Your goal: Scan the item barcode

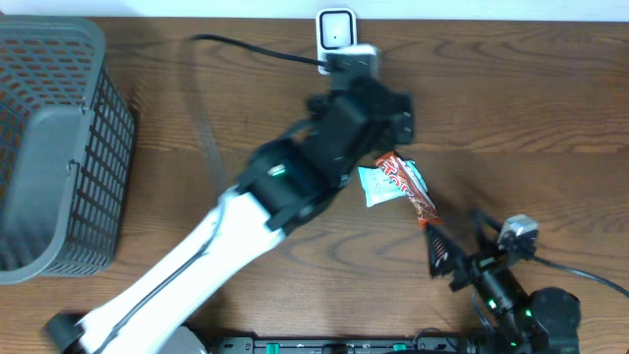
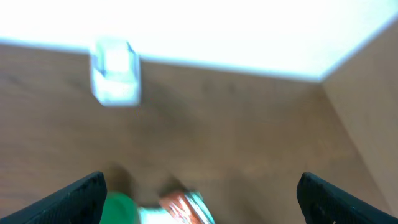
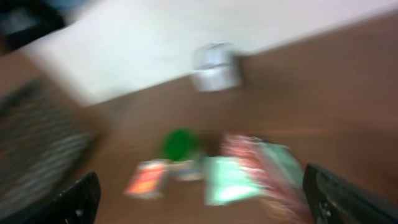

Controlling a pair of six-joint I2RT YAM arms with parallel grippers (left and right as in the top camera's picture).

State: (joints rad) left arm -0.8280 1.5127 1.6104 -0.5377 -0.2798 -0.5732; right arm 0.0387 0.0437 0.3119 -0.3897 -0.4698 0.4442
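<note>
The work surface is formed by a dark brown wood-grain table [image 1: 550,108]. A white wall [image 1: 491,8] is seen along the table's far edge. The table is evenly lit, with only soft shadows.

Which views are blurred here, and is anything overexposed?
Overhead: sharp and evenly lit, snack packets clear. Left wrist: motion-blurred, white wall blown out, scanner smeared. Right wrist: the worst blur, packets and basket just colour patches.

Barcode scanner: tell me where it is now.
Overhead, the barcode scanner stands midway along the table's far edge, just beyond the tip of the left arm.
</note>
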